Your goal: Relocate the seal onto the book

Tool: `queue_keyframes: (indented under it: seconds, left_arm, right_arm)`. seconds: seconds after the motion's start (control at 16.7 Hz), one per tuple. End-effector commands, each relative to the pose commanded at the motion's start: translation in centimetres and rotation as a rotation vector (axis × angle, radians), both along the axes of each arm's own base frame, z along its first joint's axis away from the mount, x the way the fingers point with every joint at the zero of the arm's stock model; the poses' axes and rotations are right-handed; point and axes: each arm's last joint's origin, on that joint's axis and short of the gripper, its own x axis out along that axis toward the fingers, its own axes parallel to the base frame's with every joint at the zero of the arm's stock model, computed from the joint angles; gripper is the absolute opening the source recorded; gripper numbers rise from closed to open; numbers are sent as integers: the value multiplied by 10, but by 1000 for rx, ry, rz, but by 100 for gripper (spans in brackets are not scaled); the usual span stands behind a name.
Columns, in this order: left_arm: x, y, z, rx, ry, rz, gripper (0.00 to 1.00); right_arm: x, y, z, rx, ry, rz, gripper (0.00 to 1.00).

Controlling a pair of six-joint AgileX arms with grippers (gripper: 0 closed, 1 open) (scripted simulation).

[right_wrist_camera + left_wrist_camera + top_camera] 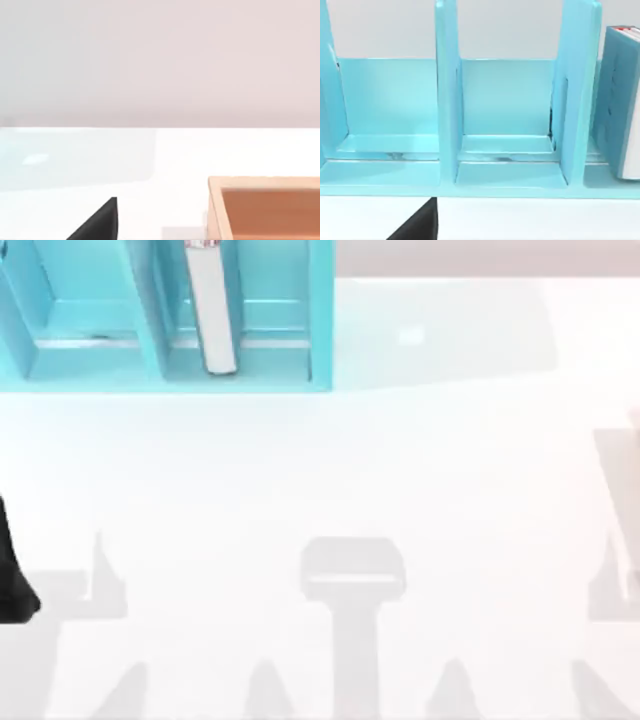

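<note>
Book [212, 310] standing upright inside teal shelf unit [100, 350] at bench's far-left corner | left arm [12, 575] sitting at left edge | finger states: cannot tell

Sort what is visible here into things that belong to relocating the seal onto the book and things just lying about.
Belongs to the job:
- book, standing upright in a shelf compartment
- left arm, at the table's left edge

Just lying about:
- teal shelf unit, at the table's far left
- wooden box, in the right wrist view
- white table
</note>
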Motion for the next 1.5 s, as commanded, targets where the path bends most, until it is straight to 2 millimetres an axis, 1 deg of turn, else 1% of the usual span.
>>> queue_keyframes:
  seconds: [0.12,0.24,0.42,0.54,0.66,0.72,0.84,0.9,1.02,1.08,1.2,1.32,1.5]
  left_arm:
    - [0,0,0,0,0,0,100]
    - [1,-1,6,-1,-12,-1,100]
    - [7,-4,27,-7,-48,-4,100]
    - [17,-7,46,-15,-68,-8,100]
    - [35,-13,63,-22,-71,-12,100]
    - [47,-17,70,-25,-65,-14,100]
    - [79,-28,77,-28,-39,-18,100]
    - [97,-36,77,-28,-21,-20,100]
    - [135,-54,67,-24,18,-25,100]
    - [153,-64,58,-20,37,-27,100]
    - [185,-85,33,-11,72,-32,100]
    - [210,-106,3,-1,97,-36,100]
    - [232,-131,-37,7,109,-42,100]
  right_arm:
    - [0,0,0,0,0,0,100]
    - [0,0,0,0,0,0,100]
    - [0,0,0,0,0,0,100]
    - [0,0,0,0,0,0,100]
    - [0,0,0,0,0,0,100]
    - [0,0,0,0,0,0,100]
    - [0,0,0,0,0,0,100]
    - [0,0,0,0,0,0,100]
    - [0,0,0,0,0,0,100]
    - [0,0,0,0,0,0,100]
    - [0,0,0,0,0,0,100]
    - [0,0,0,0,0,0,100]
    - [0,0,0,0,0,0,100]
